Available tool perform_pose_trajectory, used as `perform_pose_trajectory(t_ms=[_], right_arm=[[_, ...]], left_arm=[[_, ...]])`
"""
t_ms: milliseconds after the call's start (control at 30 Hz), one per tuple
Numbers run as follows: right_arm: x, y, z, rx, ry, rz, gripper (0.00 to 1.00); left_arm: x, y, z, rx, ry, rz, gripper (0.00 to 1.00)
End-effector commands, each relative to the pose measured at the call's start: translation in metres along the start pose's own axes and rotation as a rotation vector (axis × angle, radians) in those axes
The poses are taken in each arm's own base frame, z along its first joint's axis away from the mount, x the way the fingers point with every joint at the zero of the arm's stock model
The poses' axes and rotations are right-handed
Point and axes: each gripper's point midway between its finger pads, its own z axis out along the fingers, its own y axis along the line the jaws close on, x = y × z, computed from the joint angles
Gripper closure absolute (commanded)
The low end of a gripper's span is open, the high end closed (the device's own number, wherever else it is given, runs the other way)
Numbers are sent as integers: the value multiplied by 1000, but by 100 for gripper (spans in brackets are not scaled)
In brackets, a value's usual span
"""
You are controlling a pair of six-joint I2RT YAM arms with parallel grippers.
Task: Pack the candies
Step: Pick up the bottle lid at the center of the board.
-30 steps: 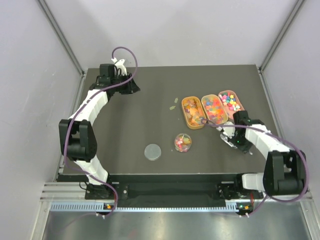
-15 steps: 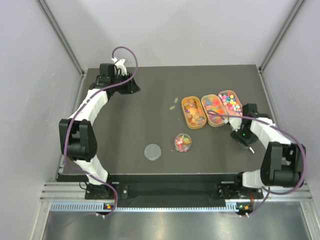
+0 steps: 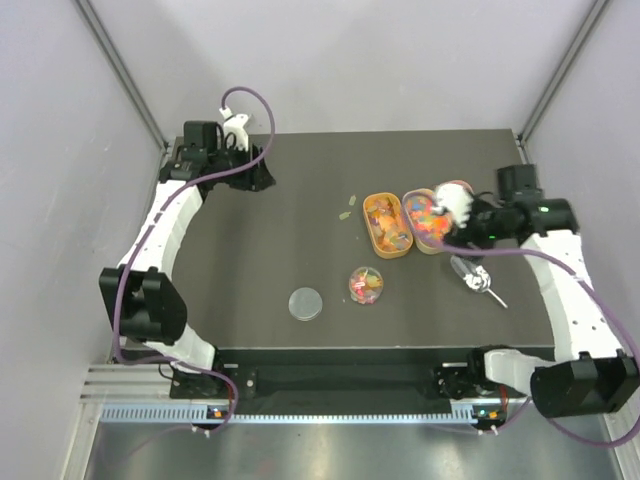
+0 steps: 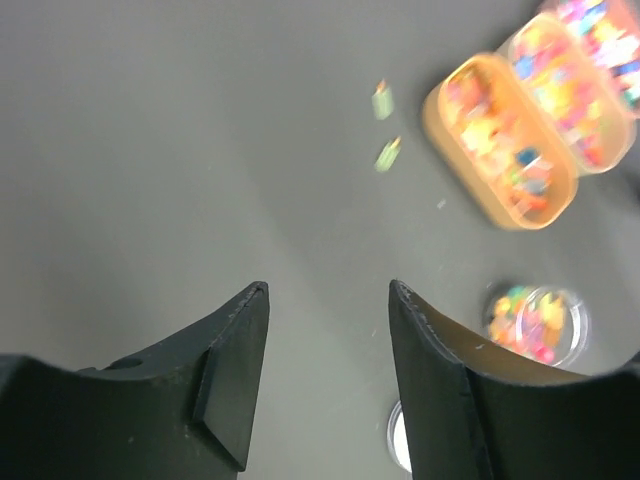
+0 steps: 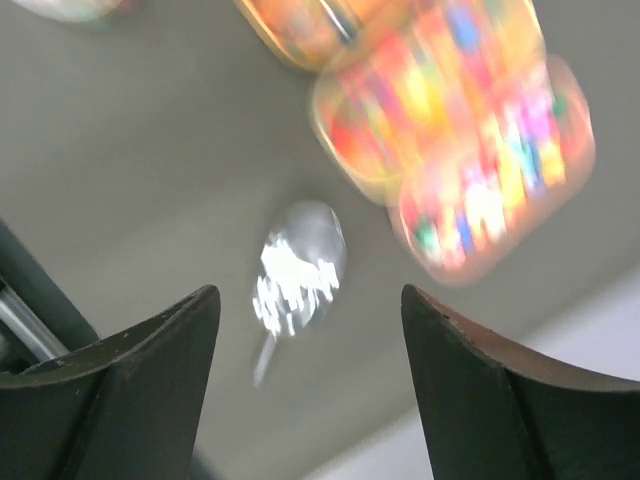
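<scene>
Just changed: your R gripper point(image 3: 455, 203) was low at the spoon point(image 3: 474, 276) a sec ago. It's let go, lifted and swung far, and now hangs over the rightmost tray. Spoon lies alone on the table point(image 3: 250, 260), near-right of the trays, nothing touching it. R jaws are wide apart w/ nothing btwn them. L gripper point(image 4: 327, 300), at the far-left corner, has drifted a bit further left; jaws parted, empty.

Meaning, imo: scooping looks done or paused, since the tool is down and both hands are free. The clear dish point(image 3: 351, 286) already has candies point(image 3: 367, 284) in it and sits uncovered, on the near side of the trays. Its lid point(image 3: 306, 303) lies to its left, apart. Prob next is lid onto dish, but that's a guess.

Count:
- orange trays point(image 4: 436, 118): 3, side by side, all w/ candies; the rightmost is partly hidden under the R gripper from above
- dish: 1
- lid: 1
- spoon: 1
- loose green pieces point(image 3: 347, 213): 2, on the table just left of the trays
- candies in trays and dish: too many and too blurred to count
</scene>
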Motion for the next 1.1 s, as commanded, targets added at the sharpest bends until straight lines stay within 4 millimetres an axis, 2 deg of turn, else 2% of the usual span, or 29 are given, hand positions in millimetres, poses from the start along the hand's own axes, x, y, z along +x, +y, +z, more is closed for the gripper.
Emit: perform_pose_trajectory(t_ms=[0,33,67,100,133,167,200,267,333,367,433,467,533,567,767,867,1067], right_arm=[[-75,57,42,-227,-199,-254,27],[-83,65,50,-253,-199,-304,26],[-99,80,67,-304,-208,-372,26],[-108,87,74,-333,-219,-397,24],[-118,94,81,-360,-231,-421,1],[-139,106,94,-411,-248,-464,0],[-150,111,102,-432,-254,-482,0],[-178,129,121,-512,-271,-545,0],[-194,140,134,-551,-294,-609,0],[-203,155,145,-597,-306,-655,0],[-211,169,160,-620,-343,-778,0],[-210,185,171,-653,-345,-825,0],[-209,201,180,-695,-371,-935,0],[-207,218,189,-734,-365,-982,0],[-194,266,227,-782,-353,-1179,0],[-196,280,239,-785,-361,-1211,0],[-204,286,255,-777,-349,-1201,0]], left_arm=[[38,25,-26,-160,75,1,44],[39,31,-29,-193,61,-7,44],[34,35,-36,-233,28,-5,43],[39,53,-40,-297,15,-20,42],[39,57,-44,-309,5,-31,40],[40,58,-47,-303,-1,-38,34],[40,68,-56,-311,-12,-65,31],[49,70,-65,-297,-8,-149,23],[55,84,-79,-320,-27,-228,18],[65,87,-84,-335,-17,-254,17],[79,98,-94,-383,2,-276,17],[90,100,-97,-408,19,-285,17],[101,106,-104,-469,27,-284,17],[105,105,-107,-485,21,-285,17],[114,108,-124,-546,1,-281,17],[116,109,-128,-558,-3,-275,18],[113,103,-127,-528,-14,-282,18]])
